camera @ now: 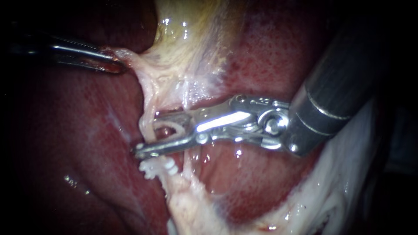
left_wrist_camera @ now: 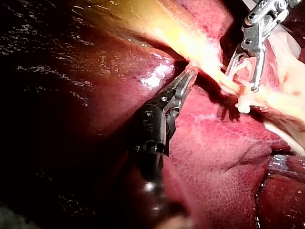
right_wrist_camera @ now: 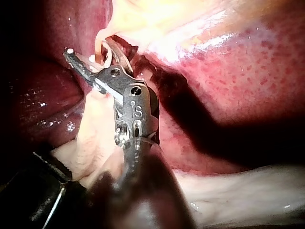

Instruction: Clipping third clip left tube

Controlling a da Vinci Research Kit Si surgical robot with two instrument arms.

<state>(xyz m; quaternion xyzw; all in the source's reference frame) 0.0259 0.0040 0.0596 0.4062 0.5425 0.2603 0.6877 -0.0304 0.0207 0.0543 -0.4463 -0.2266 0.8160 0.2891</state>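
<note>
The left tube (camera: 146, 111), a thin pale cream strand stretched from the yellowish gallbladder (camera: 191, 39) on the far side to white fatty tissue on the near side, was judged soft, wet and slippery. It looked light enough to be shifted at a touch and likely to tear if dragged. It was thought best taken squarely across its bare span, just beyond the seated white clips (camera: 156, 169), with no fat caught alongside.

The silver end effector of the right instrument (camera: 150, 135) was seen spread wide. An open white clip (camera: 167, 127) was carried between its jaws and appeared to be touched by both. The left tube was found inside that gap, close to the jaw tips and crossing from one jaw to the other. Whether the arms of the open white clip lay fully around it could not be told. A second pale strand (camera: 187, 154), just to the right, was passed by the jaws rather than enclosed.

Far to the left, the dark slender end effector of the left instrument (camera: 121, 66) was pressed together on a pale tissue fold (camera: 130, 58). The tube was thereby held taut over the dark red liver (camera: 78, 143).
</note>
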